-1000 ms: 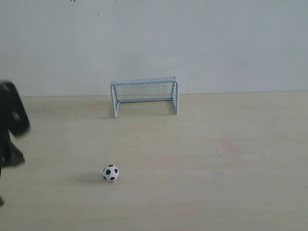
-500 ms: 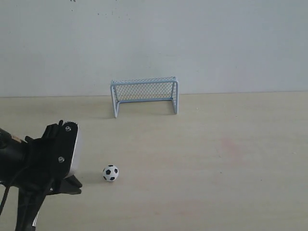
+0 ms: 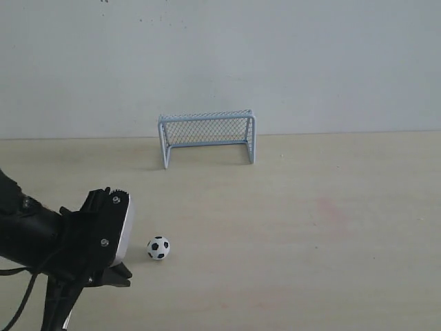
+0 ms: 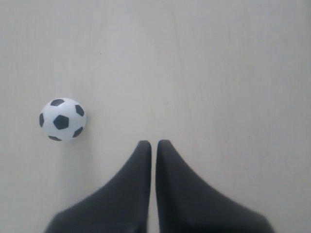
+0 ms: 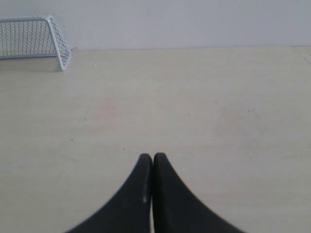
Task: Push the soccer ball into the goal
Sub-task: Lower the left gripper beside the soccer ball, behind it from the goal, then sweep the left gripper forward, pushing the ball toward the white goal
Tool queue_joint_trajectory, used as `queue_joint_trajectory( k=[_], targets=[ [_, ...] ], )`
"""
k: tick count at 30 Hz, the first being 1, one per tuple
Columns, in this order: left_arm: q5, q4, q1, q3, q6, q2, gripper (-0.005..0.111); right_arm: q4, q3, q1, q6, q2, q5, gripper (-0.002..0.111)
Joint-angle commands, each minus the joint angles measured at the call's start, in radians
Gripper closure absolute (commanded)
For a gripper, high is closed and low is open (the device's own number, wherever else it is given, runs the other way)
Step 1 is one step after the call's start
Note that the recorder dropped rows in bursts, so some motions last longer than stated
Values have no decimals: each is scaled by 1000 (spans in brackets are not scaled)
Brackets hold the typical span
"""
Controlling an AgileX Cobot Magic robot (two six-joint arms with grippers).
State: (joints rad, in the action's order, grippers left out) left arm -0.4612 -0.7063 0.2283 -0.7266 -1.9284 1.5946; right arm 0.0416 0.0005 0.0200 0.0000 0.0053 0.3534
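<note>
You see the left end effector (image 4: 153, 143) with fingers pressed together. The soccer ball (image 4: 62, 119) rests on the tabletop (image 4: 233, 73) just beside its tips, not touching; the goal (image 3: 207, 138) stands well beyond. On the right end effector (image 5: 153, 155), fingers also meet.

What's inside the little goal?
Nothing, just bare table seen through the netting of the goal. The soccer ball sits outside, well in front, by the left claw. Only thin mesh covers the view.
</note>
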Motion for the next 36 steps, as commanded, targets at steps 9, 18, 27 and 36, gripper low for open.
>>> queue_joint_trajectory(
  k=[9, 18, 27, 36],
  targets=[
    [-76, 67, 5, -191, 55, 168, 102, 0, -1, 2, 0, -5, -5, 108],
    [-189, 366, 5, -278, 325, 217, 102, 0, -1, 2, 0, -5, -5, 108],
    [-332, 410, 5, -367, 400, 253, 102, 0, -1, 2, 0, -5, -5, 108],
    [-359, 420, 5, -422, 404, 332, 102, 0, -1, 2, 0, -5, -7, 108]
  ],
)
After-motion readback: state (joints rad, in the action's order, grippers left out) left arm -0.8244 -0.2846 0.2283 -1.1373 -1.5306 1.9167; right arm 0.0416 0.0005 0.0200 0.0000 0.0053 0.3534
